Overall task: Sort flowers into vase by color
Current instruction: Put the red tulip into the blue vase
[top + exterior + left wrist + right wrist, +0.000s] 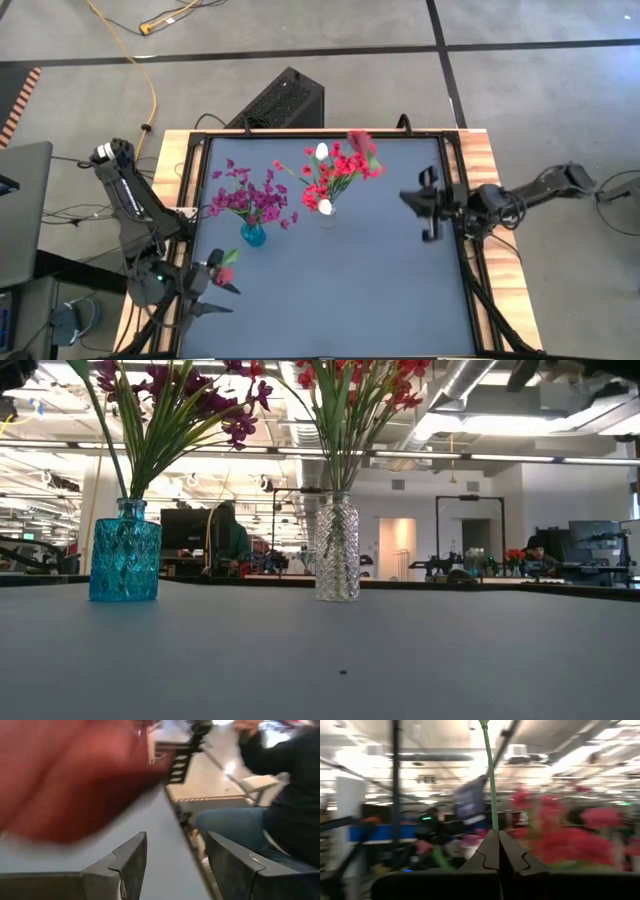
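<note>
A blue vase holds magenta-purple sprigs. To its right, a clear cut-glass vase holds red clusters and two white buds. My right gripper hovers right of the clear vase, shut on a thin green stem whose blossom is out of the wrist view. My left gripper is open at the table's near left corner. A pink-red tulip bud with a green leaf sits at its fingers, filling the upper left of the wrist view as a red blur. My right gripper pinches the green stem between its two fingertips. The fingers lie across the stem, which rises straight out of them and leaves the wrist view at its top; it is lifted clear of the table. My left gripper is open beside the tulip bud; whether a finger touches it I cannot tell.
The dark table top has bare room near and right of the vases. Black frame rails run along its left, right and far edges. A person in jeans sits beyond the table edge in the left wrist view. A black box stands behind the far edge.
</note>
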`<state>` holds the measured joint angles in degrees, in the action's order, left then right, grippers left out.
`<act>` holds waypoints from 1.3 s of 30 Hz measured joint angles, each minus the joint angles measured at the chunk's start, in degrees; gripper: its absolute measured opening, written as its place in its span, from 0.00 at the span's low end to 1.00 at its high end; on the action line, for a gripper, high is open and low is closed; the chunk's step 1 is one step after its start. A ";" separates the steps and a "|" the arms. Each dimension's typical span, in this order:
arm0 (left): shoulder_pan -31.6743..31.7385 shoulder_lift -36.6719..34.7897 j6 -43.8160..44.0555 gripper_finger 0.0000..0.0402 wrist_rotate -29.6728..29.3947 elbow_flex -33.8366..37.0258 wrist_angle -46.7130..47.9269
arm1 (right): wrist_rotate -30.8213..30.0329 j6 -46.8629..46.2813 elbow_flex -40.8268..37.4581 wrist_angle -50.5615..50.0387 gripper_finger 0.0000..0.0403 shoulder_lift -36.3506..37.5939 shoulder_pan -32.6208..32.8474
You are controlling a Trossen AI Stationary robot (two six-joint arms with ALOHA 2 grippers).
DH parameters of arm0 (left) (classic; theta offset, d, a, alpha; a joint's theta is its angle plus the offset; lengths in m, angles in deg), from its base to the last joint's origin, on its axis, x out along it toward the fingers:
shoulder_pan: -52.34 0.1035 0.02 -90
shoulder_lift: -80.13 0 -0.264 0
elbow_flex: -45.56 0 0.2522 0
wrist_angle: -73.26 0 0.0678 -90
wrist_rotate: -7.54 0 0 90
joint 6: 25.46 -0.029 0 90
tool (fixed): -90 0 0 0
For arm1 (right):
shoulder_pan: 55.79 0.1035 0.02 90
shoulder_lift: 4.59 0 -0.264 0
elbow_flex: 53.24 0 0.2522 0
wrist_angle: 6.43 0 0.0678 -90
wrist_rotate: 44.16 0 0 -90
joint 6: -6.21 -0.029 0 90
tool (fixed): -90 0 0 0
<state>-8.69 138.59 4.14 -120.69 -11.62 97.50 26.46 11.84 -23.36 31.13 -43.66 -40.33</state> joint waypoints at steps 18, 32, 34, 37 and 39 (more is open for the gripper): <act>-0.09 -12.61 20.62 0.47 10.58 0.00 14.00 | 2.85 5.23 16.09 13.07 0.04 -37.57 15.03; -0.05 -27.73 10.46 0.47 -1.25 0.04 21.07 | 7.98 -2.76 27.75 23.57 0.04 -57.52 8.53; -0.07 -28.46 4.37 0.47 -3.56 0.02 17.92 | 9.04 -3.16 30.03 23.58 0.04 -59.23 7.27; -0.07 -28.96 -6.17 0.47 -9.30 0.04 12.30 | 9.78 -3.72 33.67 23.77 0.04 -61.44 5.35; -0.04 -28.99 -13.62 0.47 -14.50 0.02 7.95 | 10.15 -3.90 36.12 23.74 0.04 -62.77 4.02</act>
<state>-8.74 109.60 -9.48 -135.20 -11.60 105.45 36.61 7.94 12.76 54.87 -106.43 -36.31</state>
